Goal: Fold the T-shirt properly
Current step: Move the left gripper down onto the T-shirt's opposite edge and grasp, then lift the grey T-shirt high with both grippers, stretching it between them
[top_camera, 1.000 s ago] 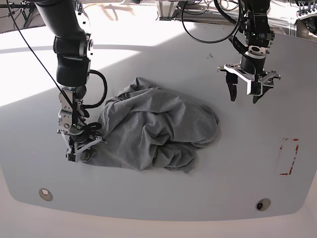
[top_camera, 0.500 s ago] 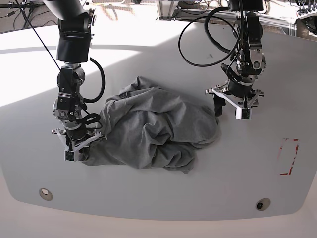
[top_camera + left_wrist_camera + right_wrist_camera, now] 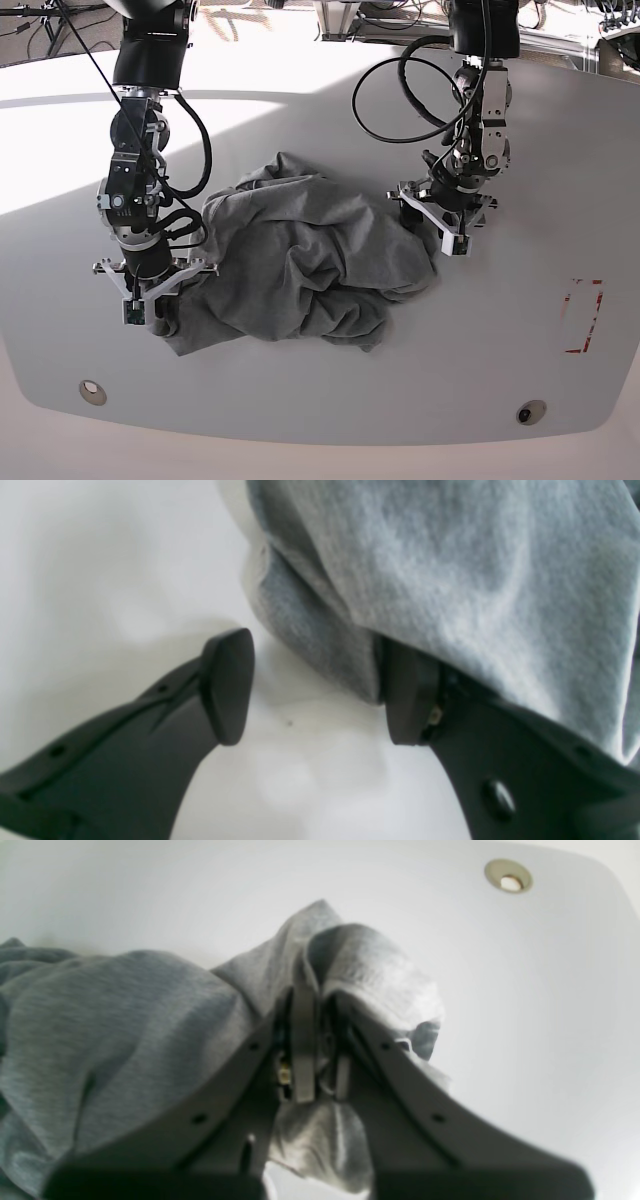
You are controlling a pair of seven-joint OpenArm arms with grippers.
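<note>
The heather-grey T-shirt (image 3: 310, 260) lies crumpled in a heap on the middle of the white table (image 3: 490, 340). My right gripper (image 3: 148, 312) is at the heap's lower left corner, shut on a fold of the T-shirt (image 3: 125, 1015); in the right wrist view, cloth bulges over the right gripper (image 3: 315, 1007). My left gripper (image 3: 426, 228) sits low at the heap's right edge. In the left wrist view the left gripper (image 3: 315, 695) is open, the T-shirt (image 3: 450, 570) drapes over one finger, and a fold hangs just inside the gap. No lettering shows.
A red-outlined rectangle (image 3: 583, 315) is marked on the table at the right. Two round metal grommets (image 3: 92, 391) (image 3: 531, 412) sit near the front edge. Black cables (image 3: 400, 90) loop behind the left arm at the back.
The left arm has come down and in toward the shirt's right edge, its jaws still open. The right arm has straightened up over the lower left corner, still shut on the cloth.
</note>
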